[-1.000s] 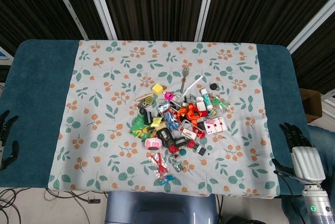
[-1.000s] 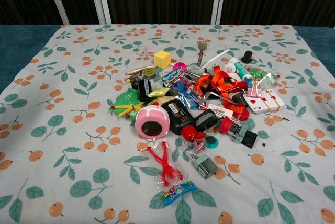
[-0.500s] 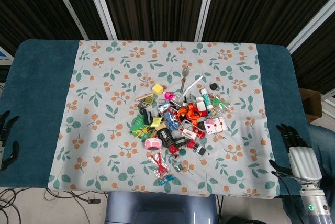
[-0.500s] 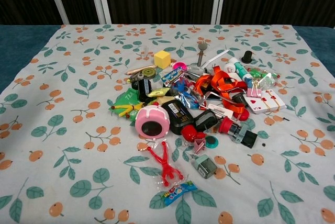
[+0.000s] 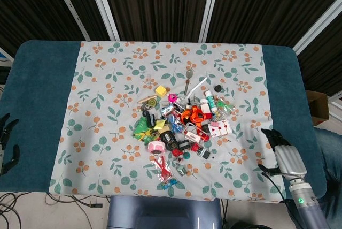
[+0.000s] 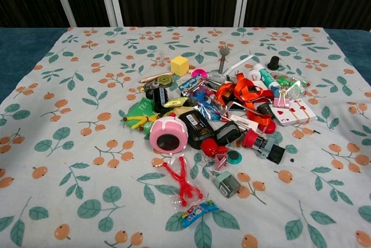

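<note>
A heap of small odds and ends (image 5: 181,127) lies in the middle of a floral cloth (image 5: 107,79). In the chest view I make out a pink round case (image 6: 168,133), a yellow cube (image 6: 179,64), an orange ribbon (image 6: 246,94), playing cards (image 6: 294,112) and a red stick figure (image 6: 182,181). My right hand (image 5: 280,151) hovers open over the cloth's right edge, apart from the heap, holding nothing. My left hand (image 5: 6,143) sits open at the far left table edge, fingers spread, empty. Neither hand shows in the chest view.
The table is covered in a teal pad (image 5: 40,95) showing on both sides of the cloth. A metal spoon (image 5: 187,79) and a black cap (image 5: 217,87) lie at the heap's far side. A cardboard box (image 5: 318,106) stands off the right edge.
My right hand has moved left and a little down, from the teal pad onto the cloth's right edge. The left hand and the heap have not moved.
</note>
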Available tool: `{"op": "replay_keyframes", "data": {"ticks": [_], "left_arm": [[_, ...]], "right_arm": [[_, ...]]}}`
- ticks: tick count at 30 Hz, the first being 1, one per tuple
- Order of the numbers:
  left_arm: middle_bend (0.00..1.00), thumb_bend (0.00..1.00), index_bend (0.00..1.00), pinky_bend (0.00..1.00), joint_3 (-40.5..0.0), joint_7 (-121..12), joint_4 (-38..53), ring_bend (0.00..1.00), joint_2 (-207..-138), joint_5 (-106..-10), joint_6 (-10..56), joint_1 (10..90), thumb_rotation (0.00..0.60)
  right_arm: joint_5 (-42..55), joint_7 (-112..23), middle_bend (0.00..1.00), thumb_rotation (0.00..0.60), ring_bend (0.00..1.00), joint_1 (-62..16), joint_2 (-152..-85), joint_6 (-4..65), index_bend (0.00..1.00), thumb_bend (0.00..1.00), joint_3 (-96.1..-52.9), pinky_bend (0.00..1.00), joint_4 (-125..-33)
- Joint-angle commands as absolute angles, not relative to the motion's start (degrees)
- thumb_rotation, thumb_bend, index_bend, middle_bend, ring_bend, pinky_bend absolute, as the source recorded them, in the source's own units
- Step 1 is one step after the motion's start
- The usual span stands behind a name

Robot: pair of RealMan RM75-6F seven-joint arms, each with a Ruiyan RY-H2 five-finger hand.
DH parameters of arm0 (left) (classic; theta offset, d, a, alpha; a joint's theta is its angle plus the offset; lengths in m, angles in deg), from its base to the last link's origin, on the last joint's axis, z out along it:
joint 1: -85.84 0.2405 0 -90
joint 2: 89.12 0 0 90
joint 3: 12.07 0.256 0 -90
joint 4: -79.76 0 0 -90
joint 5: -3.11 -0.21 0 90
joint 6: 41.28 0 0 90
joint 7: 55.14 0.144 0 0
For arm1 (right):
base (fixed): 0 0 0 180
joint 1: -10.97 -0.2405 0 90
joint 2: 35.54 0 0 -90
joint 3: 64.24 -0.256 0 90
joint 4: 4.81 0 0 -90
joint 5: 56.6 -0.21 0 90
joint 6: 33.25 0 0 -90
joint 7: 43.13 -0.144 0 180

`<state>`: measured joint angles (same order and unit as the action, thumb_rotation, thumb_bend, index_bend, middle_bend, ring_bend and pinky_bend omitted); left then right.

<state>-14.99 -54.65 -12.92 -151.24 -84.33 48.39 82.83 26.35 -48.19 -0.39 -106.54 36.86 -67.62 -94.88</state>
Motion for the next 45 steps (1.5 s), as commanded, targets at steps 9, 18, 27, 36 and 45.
{"op": "replay_keyframes", "data": {"ticks": [9, 18, 27, 36, 45], "left_arm": [[0.0, 0.58, 0.1, 0.07, -15.3, -55.3, -13.4, 0.03, -150.9, -83.1, 48.1, 83.1, 0.6], [0.0, 0.58, 0.1, 0.07, -15.3, -55.0, -13.8, 0.03, -150.8, -82.5, 47.5, 83.0, 0.6], [0.0, 0.58, 0.1, 0.07, -15.5, -55.1, -14.0, 0.03, -150.7, -81.9, 47.3, 83.1, 0.6], [0.0, 0.58, 0.1, 0.07, -15.7, -55.2, -14.4, 0.03, -150.5, -81.5, 47.1, 83.0, 0.6], [0.0, 0.58, 0.1, 0.07, -15.8, -55.4, -14.3, 0.03, -150.4, -81.4, 47.0, 83.0, 0.6]], "right_arm": [[18.1, -40.5, 0.2, 0.6, 0.08, -4.8, -111.5, 31.6, 0.15, 0.2, -69.8, 0.24, -103.1], [16.3, -33.4, 0.22, 0.6, 0.08, -5.8, -117.8, 31.9, 0.18, 0.2, -68.8, 0.24, -104.5], [14.1, -28.7, 0.29, 0.6, 0.09, -6.9, -124.8, 33.2, 0.26, 0.2, -69.6, 0.24, -102.1], [13.5, -27.5, 0.32, 0.6, 0.09, -7.5, -129.0, 33.7, 0.29, 0.23, -69.7, 0.24, -99.5], [11.5, -25.5, 0.38, 0.6, 0.11, -9.0, -132.5, 33.4, 0.31, 0.25, -71.3, 0.24, -97.6]]}}
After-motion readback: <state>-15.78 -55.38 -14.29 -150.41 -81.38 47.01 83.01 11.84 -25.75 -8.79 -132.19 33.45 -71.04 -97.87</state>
